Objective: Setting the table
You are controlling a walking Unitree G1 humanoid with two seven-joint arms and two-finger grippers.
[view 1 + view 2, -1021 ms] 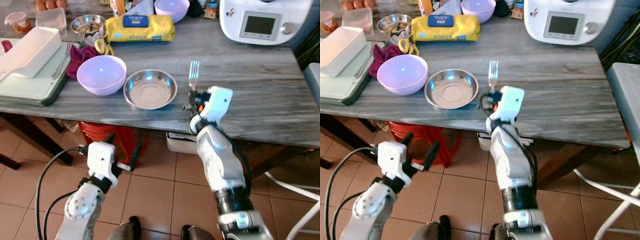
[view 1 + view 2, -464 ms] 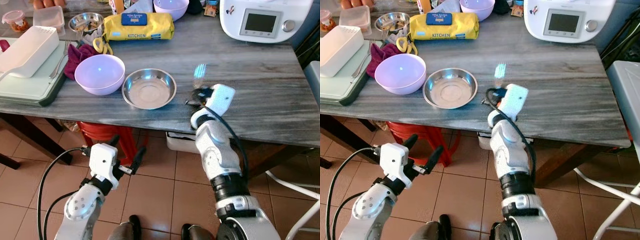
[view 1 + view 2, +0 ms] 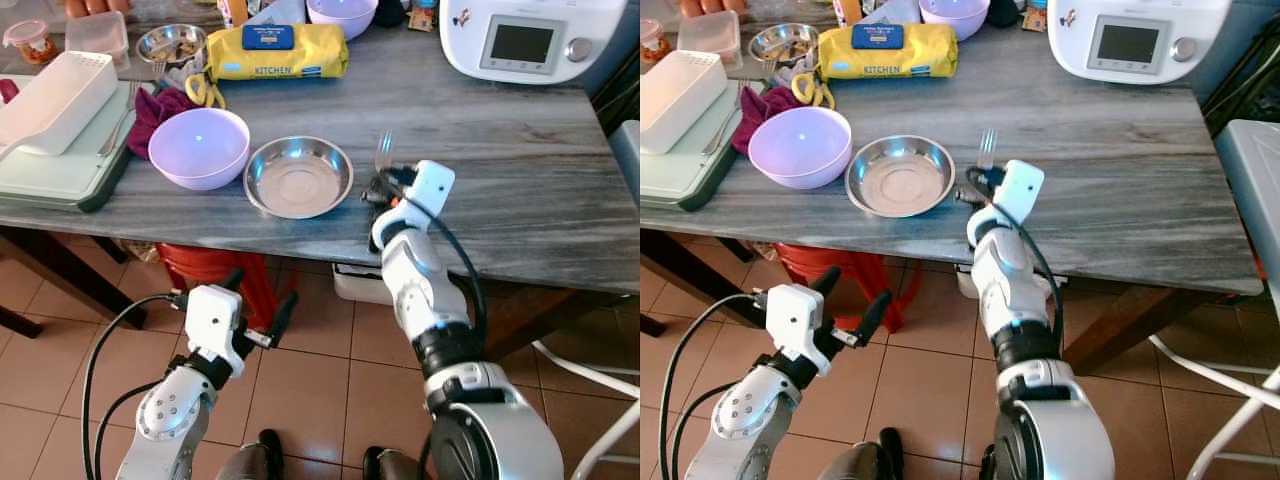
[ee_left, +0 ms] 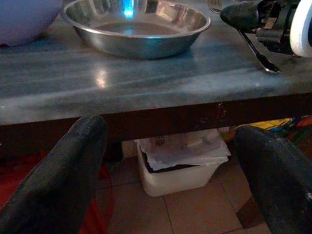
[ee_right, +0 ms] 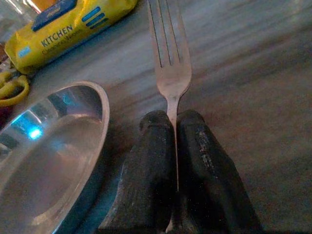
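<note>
My right gripper is shut on a silver fork just above the grey marbled table, close to its front edge. The fork's tines point away from me, and it sits immediately right of a shallow steel dish. The right wrist view shows both fingers pressed on the fork handle, with the dish alongside. A purple bowl stands left of the dish. Below the table edge, my left gripper is open and holds nothing.
A yellow kitchen pack, a small steel bowl and a white appliance stand at the back. A white container on a green board and a maroon cloth are at the left. A red stool and a white bin are under the table.
My right gripper has carried the fork a little to the left, closer to the steel dish. The left arm stays low under the table edge.
</note>
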